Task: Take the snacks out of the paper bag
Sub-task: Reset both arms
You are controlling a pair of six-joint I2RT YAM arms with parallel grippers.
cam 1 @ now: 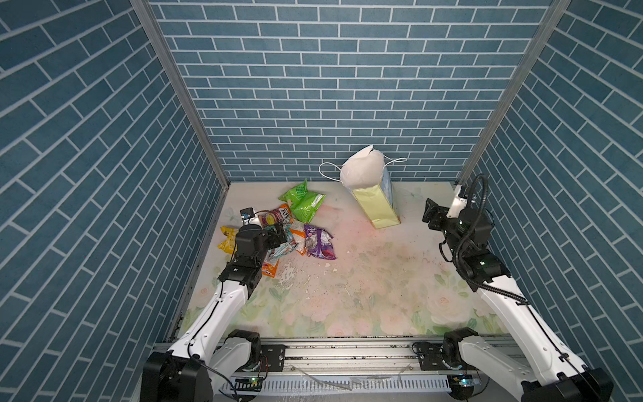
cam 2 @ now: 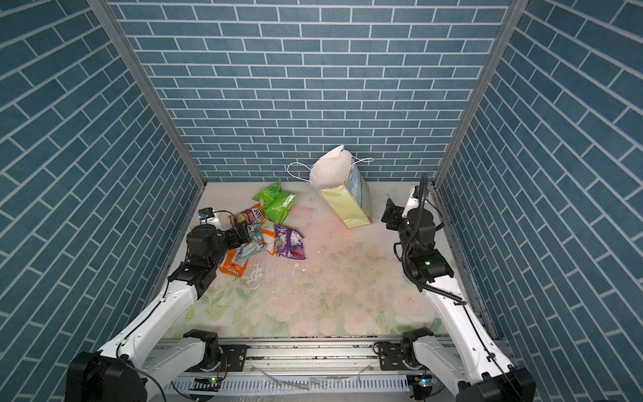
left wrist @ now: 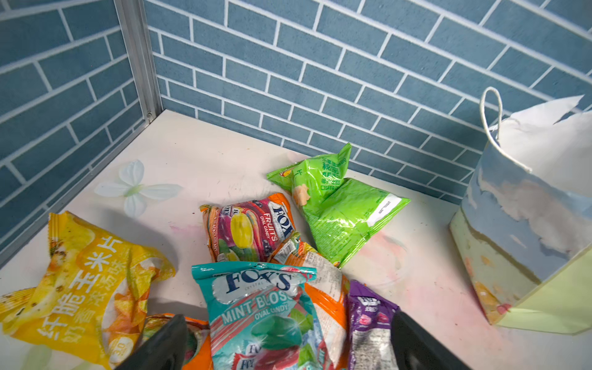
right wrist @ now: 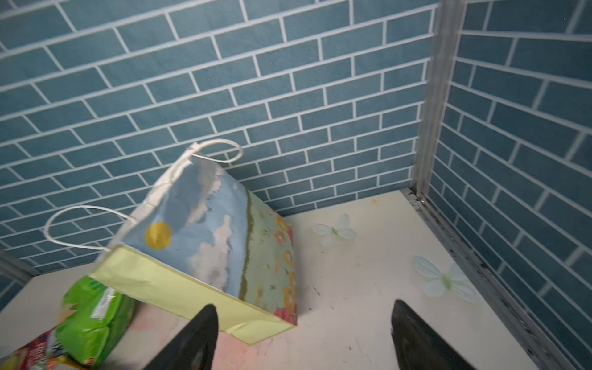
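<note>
A: Starting with the snacks (cam 1: pixel 318 243): lying where?
B: Lying out on the table (cam 1: pixel 382 285), outside the bag (cam 1: pixel 374 205), heaping up close to the left wall (cam 1: pixel 139 209).
A: Showing which packets?
B: Showing, in the left wrist view, a green packet (left wrist: pixel 339 205) lying nearest the back wall (left wrist: pixel 320 80); a fruit packet (left wrist: pixel 246 227) lying just beside it; a teal packet (left wrist: pixel 259 314) overlapping the fruit packet's near edge; a yellow packet (left wrist: pixel 80 282) lying apart, toward the left wall; a purple packet (left wrist: pixel 368 320) lying on the bag side of the teal; an orange-and-white packet (left wrist: pixel 326 282) peeking out between teal and purple.
A: Turning to the bag: standing or lying?
B: Standing on its base near the back wall, to the right of the heap, with the mouth facing up and the white inside (cam 1: pixel 362 170) showing. Trailing cord handles (right wrist: pixel 221 141) off both sides. Sitting near the green packet, not touching it in both top views. Holding anything inside: impossible to tell.
A: Moving outward to the left gripper (left wrist: pixel 288 315)?
B: Hovering over the heap, holding its fingers (left wrist: pixel 166 339) wide apart, one on either side of the teal packet; gripping nothing.
A: And reaching the right gripper (right wrist: pixel 303 304)?
B: Hanging near the right wall (cam 1: pixel 556 209), apart from the bag, facing its printed side; holding its fingers (right wrist: pixel 192 339) wide apart, clasping nothing.
</note>
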